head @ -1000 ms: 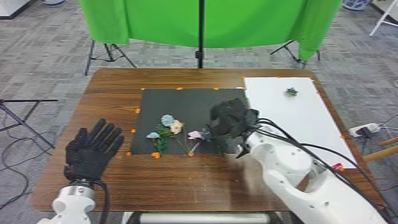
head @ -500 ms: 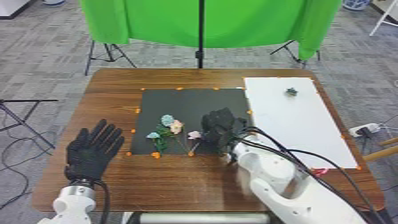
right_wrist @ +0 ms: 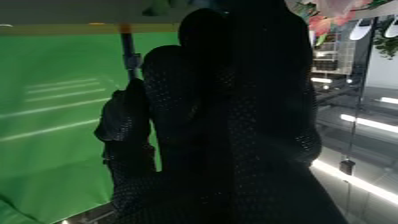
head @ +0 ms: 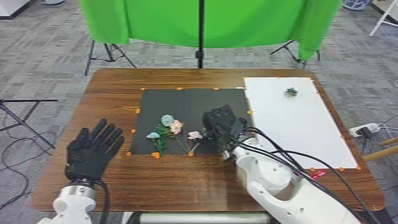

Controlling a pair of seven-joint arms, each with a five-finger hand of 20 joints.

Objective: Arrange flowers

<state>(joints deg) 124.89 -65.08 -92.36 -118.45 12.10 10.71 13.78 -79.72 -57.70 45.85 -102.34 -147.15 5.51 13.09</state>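
In the head view, the flowers lie on the left and middle of the black mat (head: 200, 100): a pale blue one (head: 167, 120), a peach one (head: 176, 126), a smaller blue one (head: 153, 135) and a pink one (head: 195, 135). My right hand (head: 222, 125) is over the mat's right part, just right of the pink flower, its fingers curled. My left hand (head: 93, 150) is raised and open left of the mat. In the right wrist view, my right hand (right_wrist: 213, 130) has its fingers curled close together, with pink petals (right_wrist: 342, 6) beyond the fingertips.
A white board (head: 289, 117) lies right of the mat, with a small green plant (head: 291, 92) near its far end. A small pink-red item (head: 317, 174) is beside my right forearm. Orange tape pieces mark the mat's edges. A green cloth (head: 258, 25) hangs beyond the table.
My right hand has shifted left and slightly nearer, closer to the pink flower, and its forearm has swung left. The left hand and the flowers right of it have stayed put.
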